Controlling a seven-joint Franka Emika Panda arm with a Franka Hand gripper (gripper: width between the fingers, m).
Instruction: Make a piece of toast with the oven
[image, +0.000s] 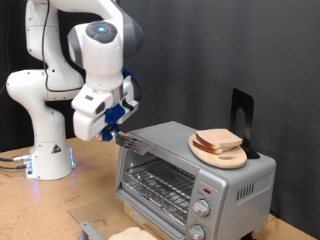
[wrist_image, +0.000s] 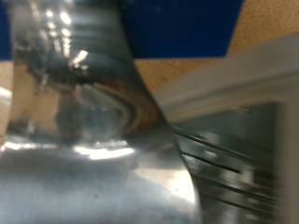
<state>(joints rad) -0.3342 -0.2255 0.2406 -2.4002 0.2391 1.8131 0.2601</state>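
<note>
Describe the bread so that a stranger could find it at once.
Find the silver oven at the exterior view's right. On its roof lies a round wooden board, and the bread lies on that board. It is the stack of two pale, square slices with a brown crust up there.

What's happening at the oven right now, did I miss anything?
The gripper is down at the top corner of the oven on the exterior view's left, right by the upper edge of the opening. The wrist view shows mostly blurred shiny metal, with the wire rack visible inside. The bread slices sit on the round wooden board on top of the oven, so nothing is inside toasting. Something pale lies on the oven's open glass door, cut off by the frame.
</note>
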